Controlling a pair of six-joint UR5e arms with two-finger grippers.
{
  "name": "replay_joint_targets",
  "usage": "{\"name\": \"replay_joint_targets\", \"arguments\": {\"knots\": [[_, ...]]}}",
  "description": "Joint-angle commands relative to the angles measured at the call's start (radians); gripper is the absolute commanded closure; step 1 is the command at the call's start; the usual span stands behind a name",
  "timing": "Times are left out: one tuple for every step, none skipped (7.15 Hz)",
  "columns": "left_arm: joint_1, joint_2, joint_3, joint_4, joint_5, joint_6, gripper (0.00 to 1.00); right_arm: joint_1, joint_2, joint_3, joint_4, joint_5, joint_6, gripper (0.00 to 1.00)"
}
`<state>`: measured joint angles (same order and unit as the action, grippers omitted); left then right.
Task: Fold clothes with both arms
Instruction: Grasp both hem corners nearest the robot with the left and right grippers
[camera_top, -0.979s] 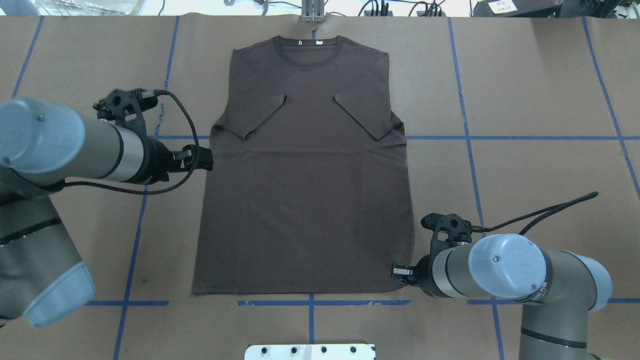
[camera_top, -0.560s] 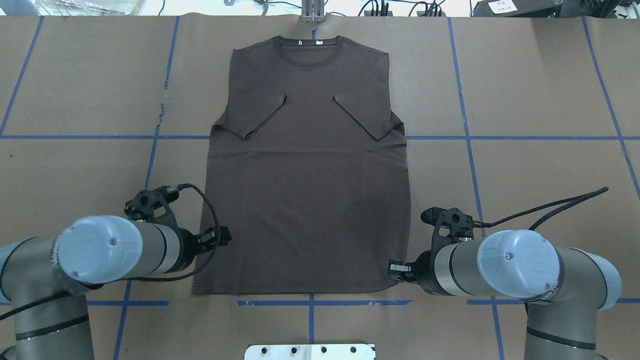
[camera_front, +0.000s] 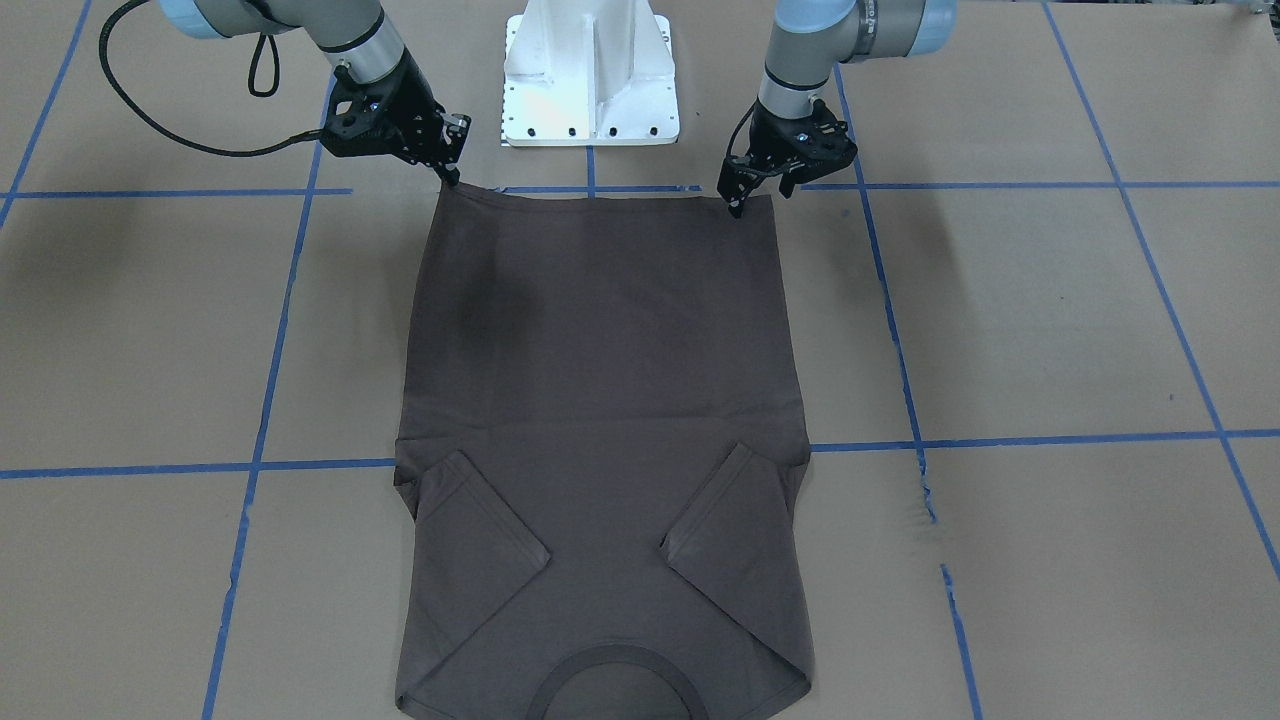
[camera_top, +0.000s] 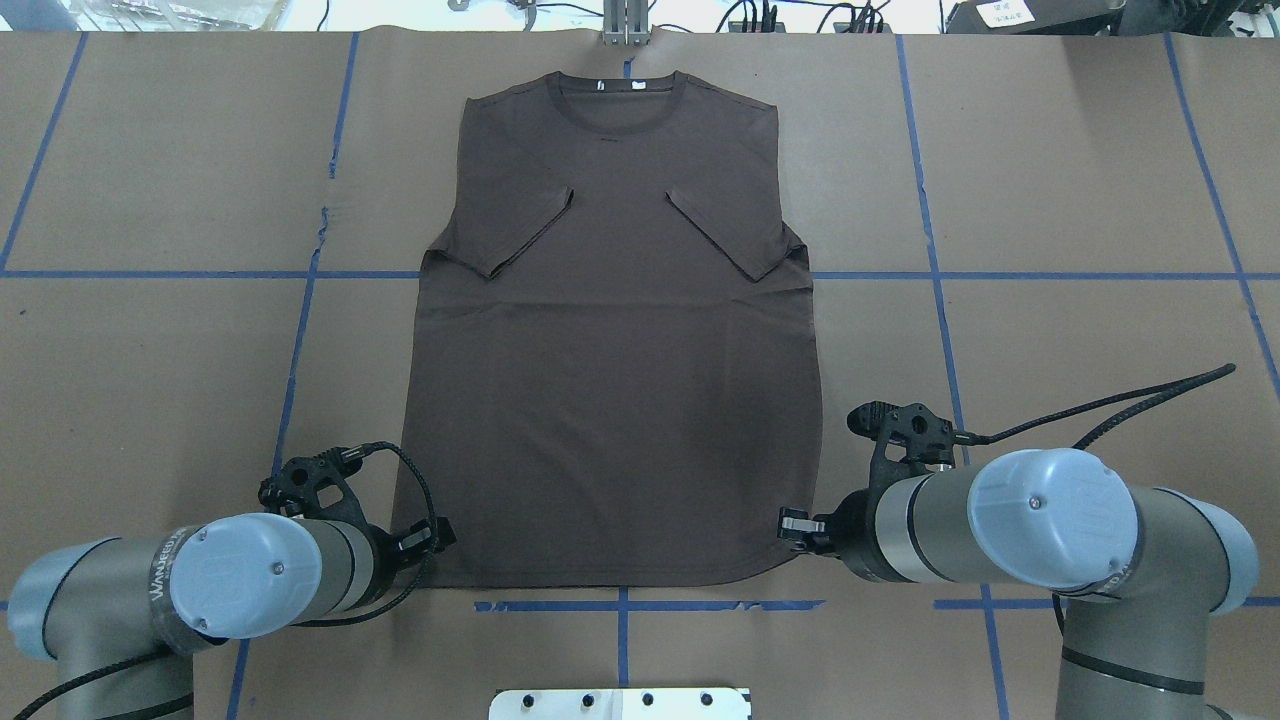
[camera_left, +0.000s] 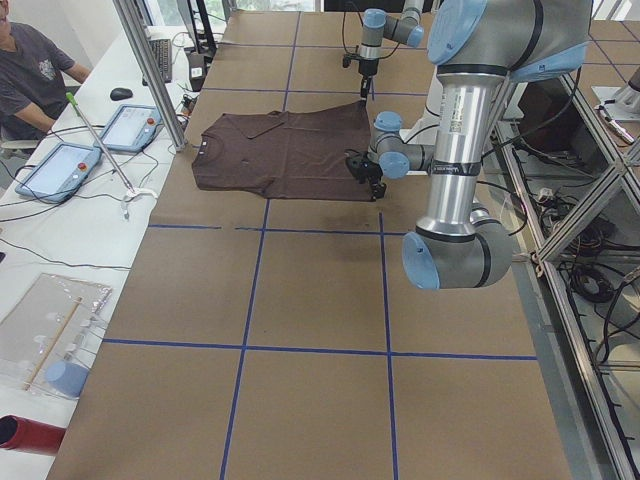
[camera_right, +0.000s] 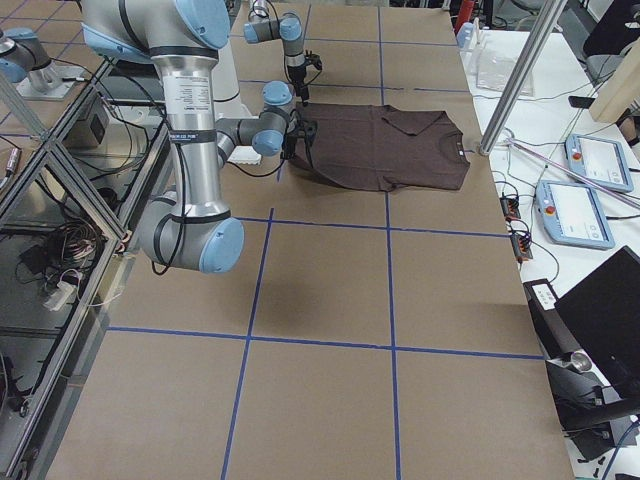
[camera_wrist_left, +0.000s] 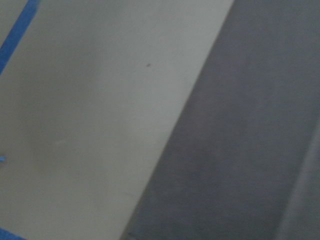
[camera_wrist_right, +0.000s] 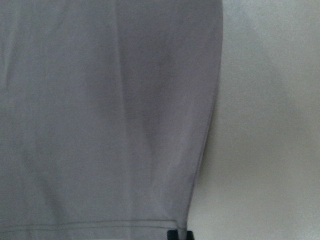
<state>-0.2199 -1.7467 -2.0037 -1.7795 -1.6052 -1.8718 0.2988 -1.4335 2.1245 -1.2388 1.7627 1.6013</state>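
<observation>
The dark brown-grey T-shirt (camera_top: 610, 400) lies flat on the table, front up. Both sleeves are folded in and the collar points away from me. It also shows in the front-facing view (camera_front: 600, 340). My left gripper (camera_top: 440, 537) is at the hem's left corner, low over the table, with its jaws apart (camera_front: 735, 200). My right gripper (camera_top: 792, 527) is at the hem's right corner and looks shut on it (camera_front: 452, 178). That corner curls up slightly. The right wrist view shows the hem (camera_wrist_right: 100, 222) with a black fingertip (camera_wrist_right: 177, 235) at its corner.
The table is covered in brown paper (camera_top: 1050, 180) with blue tape lines. The white pedestal base (camera_front: 590, 70) stands just behind the hem. Tablets (camera_left: 55, 170) and a metal post (camera_left: 150, 70) are beyond the collar end, where an operator sits.
My left arm has swung from beside the shirt's left sleeve back to the hem's left corner. My right gripper has stayed at the right corner and edged slightly forward.
</observation>
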Motion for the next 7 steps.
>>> {"name": "replay_joint_targets", "arguments": {"knots": [[0.001,0.003,0.011,0.000,0.002,0.000,0.15,0.000,0.002,0.002,-0.001,0.000,-0.001,1.00],[0.001,0.003,0.008,0.000,0.002,0.000,0.18,0.000,0.001,0.002,-0.001,0.000,-0.001,1.00],[0.001,0.003,0.005,0.000,0.002,0.000,0.21,0.000,0.001,0.002,-0.001,0.001,-0.001,1.00],[0.002,0.001,0.003,0.012,0.002,-0.001,0.42,0.003,-0.001,0.002,-0.002,0.001,-0.001,1.00],[0.005,-0.003,0.000,0.040,0.002,-0.001,0.75,0.003,-0.001,0.002,-0.002,0.001,-0.001,1.00],[0.005,-0.005,-0.001,0.044,0.002,-0.001,0.97,0.005,0.001,0.003,-0.001,0.001,-0.001,1.00],[0.005,-0.005,-0.003,0.046,0.002,0.000,1.00,0.005,0.001,0.003,-0.001,0.001,-0.001,1.00]]}}
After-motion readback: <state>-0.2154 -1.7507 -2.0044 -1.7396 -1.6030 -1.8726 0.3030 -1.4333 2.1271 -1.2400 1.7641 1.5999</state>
